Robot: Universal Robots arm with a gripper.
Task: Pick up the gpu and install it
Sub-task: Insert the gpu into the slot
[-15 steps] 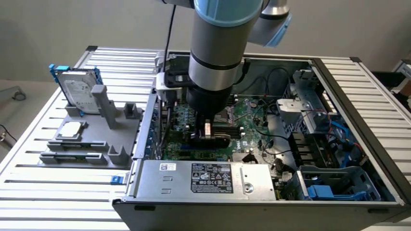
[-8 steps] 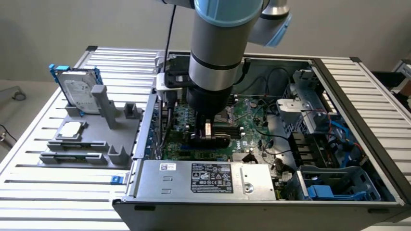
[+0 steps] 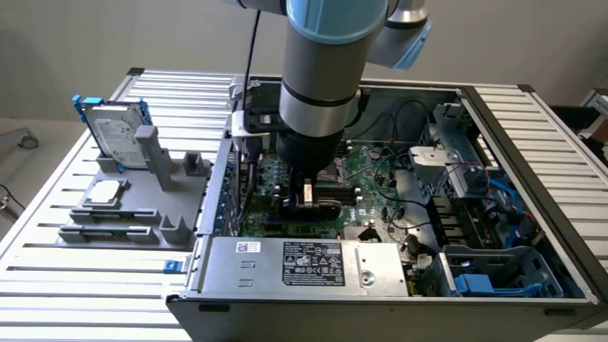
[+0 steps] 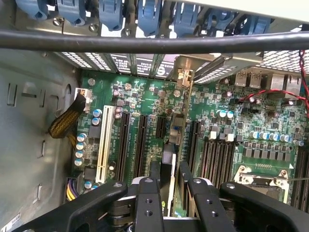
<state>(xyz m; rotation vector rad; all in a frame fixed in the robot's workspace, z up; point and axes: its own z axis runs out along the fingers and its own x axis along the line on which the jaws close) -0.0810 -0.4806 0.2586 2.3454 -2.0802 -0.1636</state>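
Over the motherboard (image 4: 231, 140), among its long black slots (image 4: 123, 145), our gripper (image 4: 168, 193) holds the gpu (image 4: 169, 157) standing on edge, fingers (image 4: 148, 203) clamped on both faces. We fear that if its lower edge sits a little beside its slot, pushing down can bend the card or scratch the motherboard.

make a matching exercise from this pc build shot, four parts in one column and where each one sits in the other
1 gpu
2 hard drive
3 square chip
4 power supply

a lying on the grey rack
b gripped in the claw
c upright in a blue frame
d labelled silver box in the computer case

Pairs: 1-b, 2-c, 3-a, 4-d
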